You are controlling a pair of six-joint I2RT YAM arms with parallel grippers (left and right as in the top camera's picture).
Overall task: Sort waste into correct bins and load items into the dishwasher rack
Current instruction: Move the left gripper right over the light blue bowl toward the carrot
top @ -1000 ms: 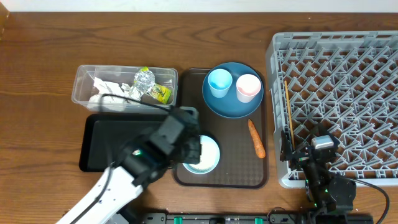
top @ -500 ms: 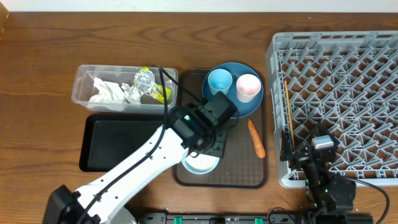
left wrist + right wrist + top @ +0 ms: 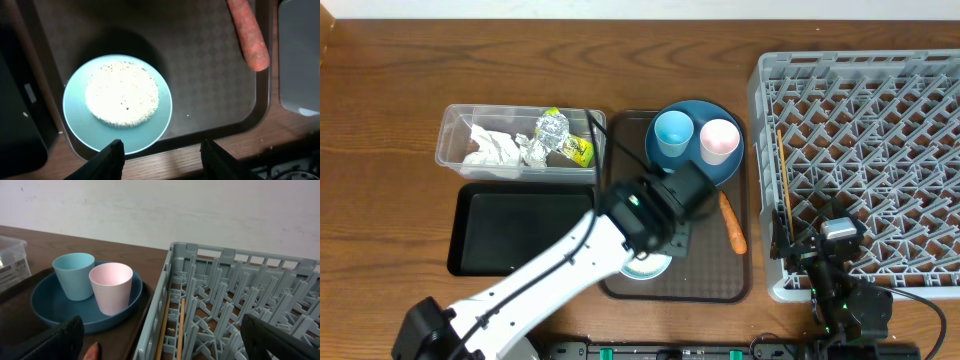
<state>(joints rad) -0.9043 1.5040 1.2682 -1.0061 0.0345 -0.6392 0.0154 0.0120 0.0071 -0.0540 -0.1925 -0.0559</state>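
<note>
My left gripper hangs open and empty high above the brown tray. Below it sits the pale-blue bowl, filled with white rice, and the orange carrot lies to its right. In the overhead view my left arm covers most of the bowl. The dark blue plate carries the light blue cup and the pink cup. My right gripper is wide open by the grey rack's near-left corner.
The clear tub holds napkins, foil and a yellow-green wrapper. The black tray lies in front of the tub. The brown serving tray sits between the black tray and the rack. Wooden chopsticks lie in the rack's left edge.
My left arm has swung right, from the black tray's edge to above the bowl and carrot, and its jaws have opened. The right arm has not moved.
</note>
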